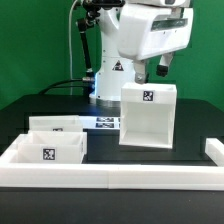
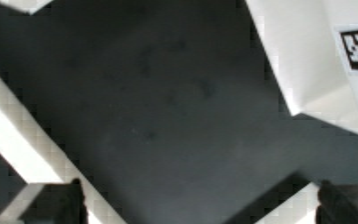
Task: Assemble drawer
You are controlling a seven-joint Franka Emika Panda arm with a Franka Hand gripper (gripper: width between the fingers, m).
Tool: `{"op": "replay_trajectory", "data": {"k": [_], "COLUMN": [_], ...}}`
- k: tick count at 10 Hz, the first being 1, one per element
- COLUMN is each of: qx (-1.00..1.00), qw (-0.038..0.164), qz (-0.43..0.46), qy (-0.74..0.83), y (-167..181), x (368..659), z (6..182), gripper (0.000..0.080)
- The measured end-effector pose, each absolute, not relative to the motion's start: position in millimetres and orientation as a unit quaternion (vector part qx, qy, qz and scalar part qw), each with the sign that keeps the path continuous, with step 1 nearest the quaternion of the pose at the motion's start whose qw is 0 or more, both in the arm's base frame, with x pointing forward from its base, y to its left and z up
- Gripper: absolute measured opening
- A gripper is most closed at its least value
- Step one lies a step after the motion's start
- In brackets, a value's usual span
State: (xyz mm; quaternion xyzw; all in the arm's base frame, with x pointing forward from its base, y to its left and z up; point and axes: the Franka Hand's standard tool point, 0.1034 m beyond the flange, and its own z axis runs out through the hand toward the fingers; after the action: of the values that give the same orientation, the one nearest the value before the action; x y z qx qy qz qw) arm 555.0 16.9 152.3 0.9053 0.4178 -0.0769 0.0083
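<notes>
In front of the shell [image 1: 148,118], just above its top edge, the hand [image 1: 160,68] hangs empty; the shell stands upright mid-worktop [image 1: 200,130], with two trays [image 1: 52,152] well apart from it on the exterior view's left, by the rail [image 1: 120,178]. I'd judge this an early step, a reach for the shell, with no tray slotted in yet; next the hand needs lowering squarely over a wall before it closes. Only the wrist view shows the fingers [image 2: 37,195] spread wide over bare worktop, the tagged shell beside them; the exterior view alone gives the whole layout, trays included.
</notes>
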Motion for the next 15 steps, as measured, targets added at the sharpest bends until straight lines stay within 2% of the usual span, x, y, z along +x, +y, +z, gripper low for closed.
{"op": "replay_trajectory", "data": {"k": [2,3,7,8,10,13,15], "qx": [0.935,0.955,0.982,0.993,0.997,0.997,0.997], "qw": [0.012,0.002,0.007,0.012,0.006,0.009,0.005], "qz": [-0.078,-0.073,-0.075,-0.072,-0.058,-0.056,-0.055], "qy": [0.347,0.287,0.175,0.091,-0.039,-0.049,-0.058], "y": [18.3,22.6,23.7,25.2,30.5,52.0,59.9], "x": [536.0,527.4,526.2,522.0,492.4,464.3,464.0], "z": [155.3,153.3,150.9,152.1,145.4,133.9,136.4], "gripper": [0.065,0.065,0.065,0.065,0.065,0.065,0.065]}}
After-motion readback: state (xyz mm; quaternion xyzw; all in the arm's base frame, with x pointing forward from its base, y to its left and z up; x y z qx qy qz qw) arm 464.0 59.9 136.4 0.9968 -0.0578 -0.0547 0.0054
